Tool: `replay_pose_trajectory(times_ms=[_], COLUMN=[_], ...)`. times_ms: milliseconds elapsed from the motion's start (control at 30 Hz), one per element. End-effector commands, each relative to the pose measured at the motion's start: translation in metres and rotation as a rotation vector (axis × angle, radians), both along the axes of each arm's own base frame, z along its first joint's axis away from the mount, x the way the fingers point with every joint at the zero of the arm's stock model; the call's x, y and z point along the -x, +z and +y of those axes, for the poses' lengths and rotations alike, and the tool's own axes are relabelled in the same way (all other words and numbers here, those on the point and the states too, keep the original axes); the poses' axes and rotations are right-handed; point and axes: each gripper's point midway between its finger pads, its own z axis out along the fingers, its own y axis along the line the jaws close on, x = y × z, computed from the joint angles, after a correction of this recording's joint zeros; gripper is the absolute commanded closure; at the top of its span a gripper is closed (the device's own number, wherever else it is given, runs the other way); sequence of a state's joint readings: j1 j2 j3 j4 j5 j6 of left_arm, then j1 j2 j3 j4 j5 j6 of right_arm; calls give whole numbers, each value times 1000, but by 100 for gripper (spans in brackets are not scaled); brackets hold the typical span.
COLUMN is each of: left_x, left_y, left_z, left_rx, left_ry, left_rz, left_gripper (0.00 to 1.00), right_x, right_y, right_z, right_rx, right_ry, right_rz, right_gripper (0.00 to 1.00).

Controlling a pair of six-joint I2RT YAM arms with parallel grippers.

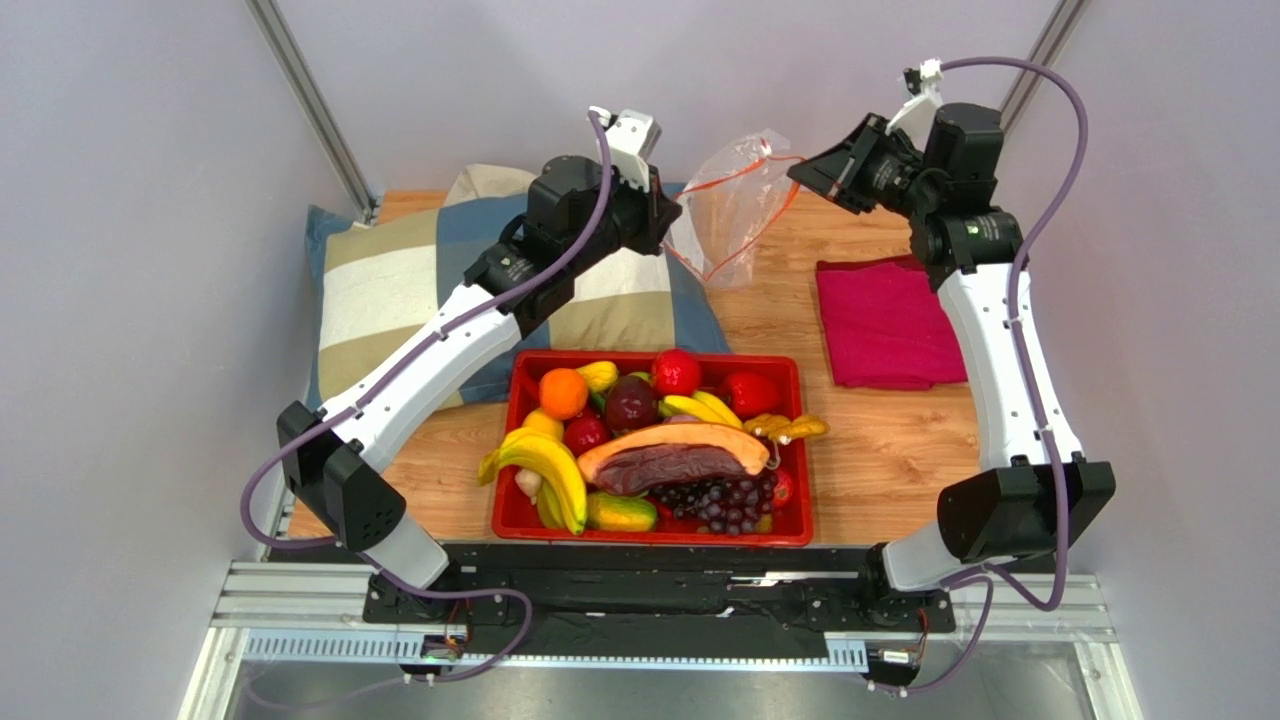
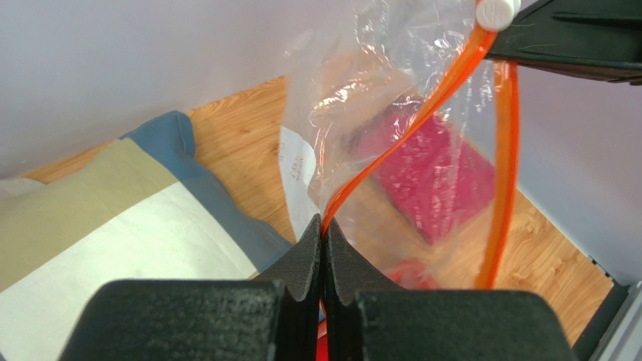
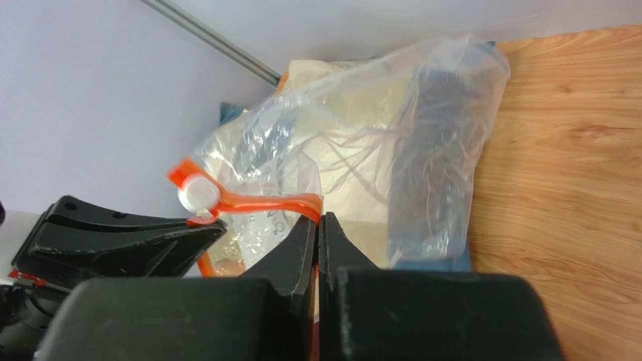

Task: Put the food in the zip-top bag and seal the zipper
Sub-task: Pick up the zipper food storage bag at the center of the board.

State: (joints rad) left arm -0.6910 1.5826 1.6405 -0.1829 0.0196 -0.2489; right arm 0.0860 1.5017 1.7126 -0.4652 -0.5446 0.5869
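The clear zip-top bag (image 1: 733, 210) hangs in the air at the back of the table, stretched between both grippers. My left gripper (image 1: 672, 203) is shut on the red-orange zipper strip (image 2: 392, 143) at one end of the bag's mouth. My right gripper (image 1: 796, 170) is shut on the strip (image 3: 271, 203) near its white slider (image 3: 197, 193). The mouth gapes between the two strips, and the bag (image 3: 422, 135) looks empty. The food lies in the red tray (image 1: 751, 360), among it the long orange-rimmed slice (image 1: 676, 458) and the dark round ball (image 1: 631, 402).
A checked pillow (image 1: 406, 285) lies at the back left under my left arm. A folded magenta cloth (image 1: 887, 323) lies at the right, under my right arm. The tray also holds bananas (image 1: 544, 465), an orange (image 1: 564, 392) and grapes (image 1: 721, 498).
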Motion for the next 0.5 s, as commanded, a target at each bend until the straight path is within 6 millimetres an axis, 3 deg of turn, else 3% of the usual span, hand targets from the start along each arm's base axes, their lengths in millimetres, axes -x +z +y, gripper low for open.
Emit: replay_pose_trajectory(times_ms=[0, 100, 133, 200, 233, 300, 333, 467], left_x=[8, 16, 21, 29, 41, 51, 66, 107], left_y=[7, 5, 4, 3, 8, 6, 18, 17], left_z=[-5, -20, -26, -31, -33, -31, -29, -25], left_rx=[29, 44, 44, 35, 41, 31, 42, -37], left_ry=[-70, -164, -211, -267, -324, -369, -425, -622], left_rz=[6, 31, 38, 37, 27, 2, -36, -142], left_gripper=[100, 84, 69, 55, 39, 22, 14, 9], right_x=[15, 13, 12, 11, 11, 12, 14, 16], right_y=[11, 0, -3, -13, -16, -26, -25, -39], right_z=[-6, -5, -6, -8, -8, -9, -10, -16], right_rx=[66, 101, 118, 136, 143, 158, 162, 195], right_ry=[24, 39, 38, 38, 40, 40, 35, 6], right_rz=[-82, -76, -80, -62, -60, -48, -53, -42], right_gripper=[100, 100, 100, 100, 100, 100, 100, 100])
